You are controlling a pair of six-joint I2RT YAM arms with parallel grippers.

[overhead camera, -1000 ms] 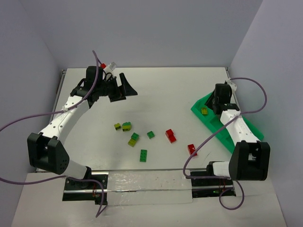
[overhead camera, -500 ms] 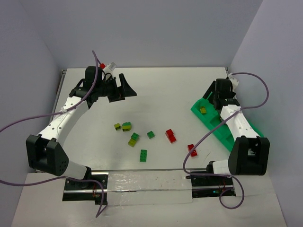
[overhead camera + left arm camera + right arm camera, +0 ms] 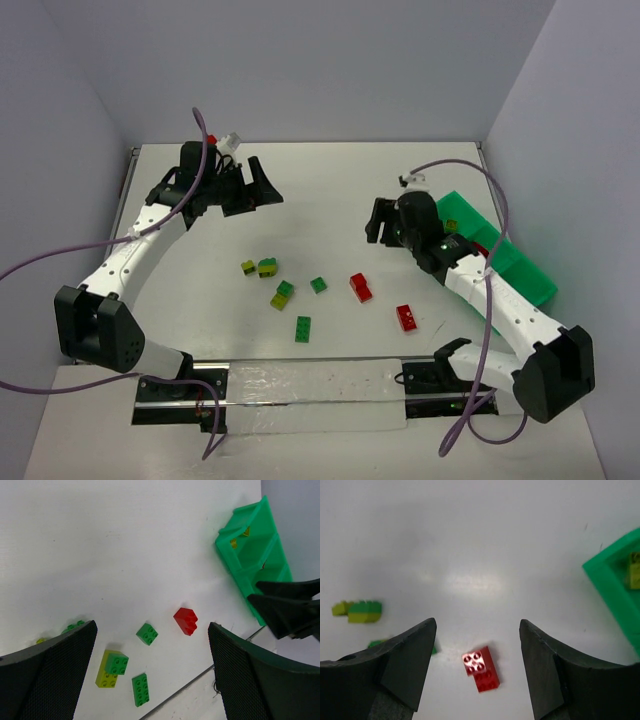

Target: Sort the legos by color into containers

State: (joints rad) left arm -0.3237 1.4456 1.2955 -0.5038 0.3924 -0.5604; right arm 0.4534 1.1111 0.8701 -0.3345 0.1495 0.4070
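Several legos lie loose on the white table: a red brick (image 3: 360, 287), a second red one (image 3: 406, 317), dark green bricks (image 3: 318, 285) (image 3: 302, 328) and yellow-green-and-green stacks (image 3: 262, 267) (image 3: 284, 293). The bright green tray (image 3: 512, 262) of containers sits at the right, and a yellow brick (image 3: 634, 570) lies in its corner compartment. My right gripper (image 3: 382, 228) hangs open and empty above the table left of the tray, with the red brick (image 3: 480, 668) below and between its fingers. Far back on the left, my left gripper (image 3: 262, 200) is raised, wide open and empty.
Walls close the table at the back and on both sides. In the left wrist view the tray (image 3: 255, 555) lies far right, with the right arm's dark fingers (image 3: 287, 611) just below it. A rail (image 3: 310, 380) runs along the near edge between the arm bases.
My right arm has swung left from over the tray to above the table by the red brick, and its jaws have opened. The left arm has not moved.
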